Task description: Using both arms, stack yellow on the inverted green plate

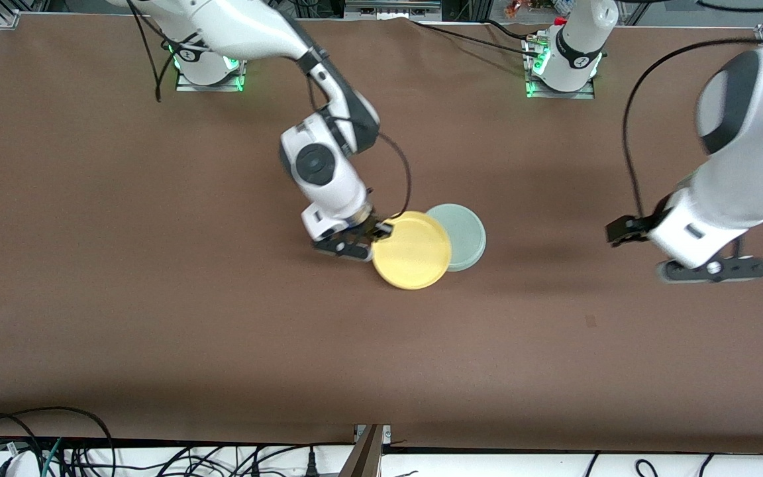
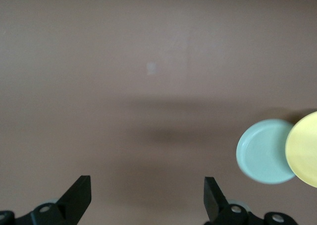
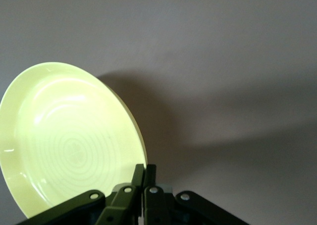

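The pale green plate (image 1: 462, 236) lies face up on the brown table near the middle. My right gripper (image 1: 381, 232) is shut on the rim of the yellow plate (image 1: 413, 250) and holds it a little above the table. The yellow plate overlaps the edge of the green plate that faces the right arm's end. In the right wrist view the fingers (image 3: 144, 173) pinch the yellow rim (image 3: 69, 140). My left gripper (image 1: 712, 270) hangs open and empty over bare table toward the left arm's end. Its wrist view (image 2: 147, 195) shows the green plate (image 2: 262, 153) and the yellow plate (image 2: 303, 148) some way off.
The two arm bases (image 1: 208, 66) (image 1: 561, 66) stand along the table edge farthest from the front camera. Cables (image 1: 57, 444) lie below the table's near edge. A small mark (image 1: 591, 321) is on the table nearer the camera than the left gripper.
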